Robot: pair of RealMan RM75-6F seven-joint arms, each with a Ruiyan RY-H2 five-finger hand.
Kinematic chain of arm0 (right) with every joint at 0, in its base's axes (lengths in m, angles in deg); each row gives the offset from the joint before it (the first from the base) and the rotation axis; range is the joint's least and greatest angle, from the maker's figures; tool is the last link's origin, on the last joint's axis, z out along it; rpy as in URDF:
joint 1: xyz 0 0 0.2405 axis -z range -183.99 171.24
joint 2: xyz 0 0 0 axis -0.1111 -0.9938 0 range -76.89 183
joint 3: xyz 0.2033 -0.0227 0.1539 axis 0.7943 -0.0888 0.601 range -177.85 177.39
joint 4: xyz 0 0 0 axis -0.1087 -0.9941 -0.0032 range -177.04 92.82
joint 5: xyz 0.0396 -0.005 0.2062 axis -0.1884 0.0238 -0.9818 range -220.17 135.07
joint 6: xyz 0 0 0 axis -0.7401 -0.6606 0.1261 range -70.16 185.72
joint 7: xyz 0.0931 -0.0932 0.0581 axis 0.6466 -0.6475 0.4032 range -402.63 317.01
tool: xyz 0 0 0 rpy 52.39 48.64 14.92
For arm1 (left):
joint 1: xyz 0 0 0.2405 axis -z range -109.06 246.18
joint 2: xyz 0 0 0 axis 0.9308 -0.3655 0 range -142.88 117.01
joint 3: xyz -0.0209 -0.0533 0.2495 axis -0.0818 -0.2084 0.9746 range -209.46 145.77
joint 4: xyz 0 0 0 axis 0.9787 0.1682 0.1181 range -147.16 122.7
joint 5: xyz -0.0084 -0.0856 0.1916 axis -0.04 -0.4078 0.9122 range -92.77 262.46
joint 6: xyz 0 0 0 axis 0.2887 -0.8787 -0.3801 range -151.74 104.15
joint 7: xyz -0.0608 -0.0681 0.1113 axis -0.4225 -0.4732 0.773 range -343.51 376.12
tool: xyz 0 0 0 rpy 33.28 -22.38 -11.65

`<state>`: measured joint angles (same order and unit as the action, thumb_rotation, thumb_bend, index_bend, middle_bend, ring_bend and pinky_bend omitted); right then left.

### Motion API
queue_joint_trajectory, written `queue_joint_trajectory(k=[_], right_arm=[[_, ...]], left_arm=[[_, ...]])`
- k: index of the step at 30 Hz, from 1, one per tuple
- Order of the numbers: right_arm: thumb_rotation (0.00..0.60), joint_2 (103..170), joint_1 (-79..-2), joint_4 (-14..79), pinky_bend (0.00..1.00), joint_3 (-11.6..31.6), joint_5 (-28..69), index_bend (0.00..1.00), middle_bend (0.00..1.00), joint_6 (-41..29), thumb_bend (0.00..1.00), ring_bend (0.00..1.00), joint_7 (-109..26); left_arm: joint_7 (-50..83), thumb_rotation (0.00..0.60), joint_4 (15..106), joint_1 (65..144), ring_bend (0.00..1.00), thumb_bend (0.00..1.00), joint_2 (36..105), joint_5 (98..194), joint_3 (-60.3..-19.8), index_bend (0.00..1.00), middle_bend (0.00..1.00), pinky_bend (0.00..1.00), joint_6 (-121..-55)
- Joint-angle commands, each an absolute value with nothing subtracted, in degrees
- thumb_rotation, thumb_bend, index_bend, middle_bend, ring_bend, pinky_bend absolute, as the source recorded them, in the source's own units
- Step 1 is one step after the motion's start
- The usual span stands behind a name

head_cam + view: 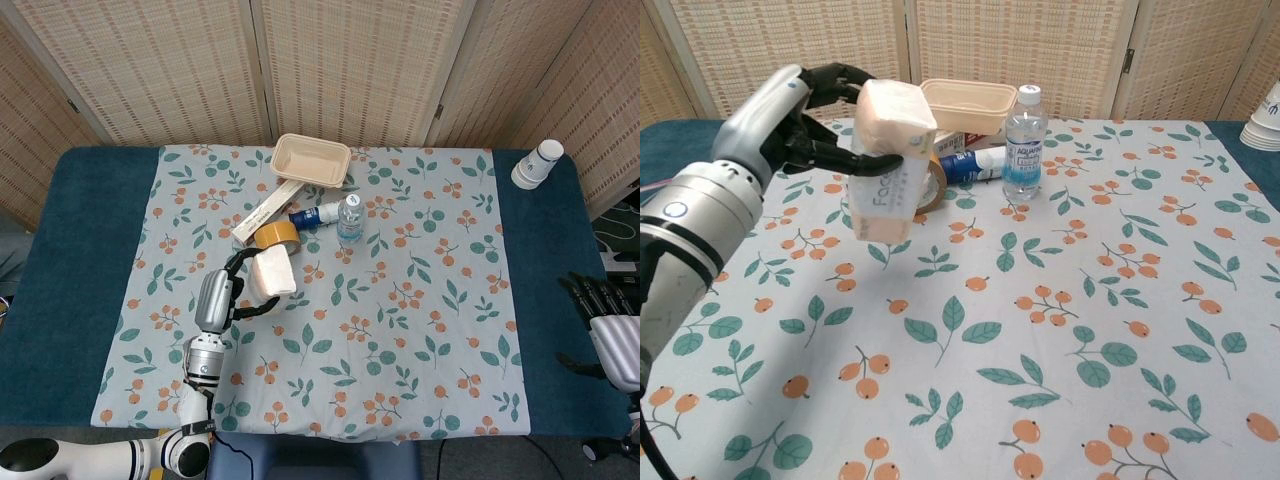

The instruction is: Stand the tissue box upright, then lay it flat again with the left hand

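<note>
Tissue box: held on end in the left hand, clear above the surface; liable to topple onto the nearby tape roll if released tilted.

One tissue box, one tape roll, one water bottle, one food tray, one long carton, one tube and one cup stack are counted.
</note>
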<state>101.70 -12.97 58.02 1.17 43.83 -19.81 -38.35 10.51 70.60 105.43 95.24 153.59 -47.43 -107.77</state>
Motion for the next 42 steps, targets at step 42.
queue_joint_trajectory(k=[42], right_arm=[[0.600, 101.51, -16.08, 58.63, 0.02, 0.41, 40.87, 0.08, 0.03, -12.40, 0.12, 0.00, -39.81]], left_arm=[[-17.74, 0.600, 36.54, 98.04, 1.00, 0.22, 112.89, 158.92, -51.78, 0.43, 0.44, 1.00, -106.67]])
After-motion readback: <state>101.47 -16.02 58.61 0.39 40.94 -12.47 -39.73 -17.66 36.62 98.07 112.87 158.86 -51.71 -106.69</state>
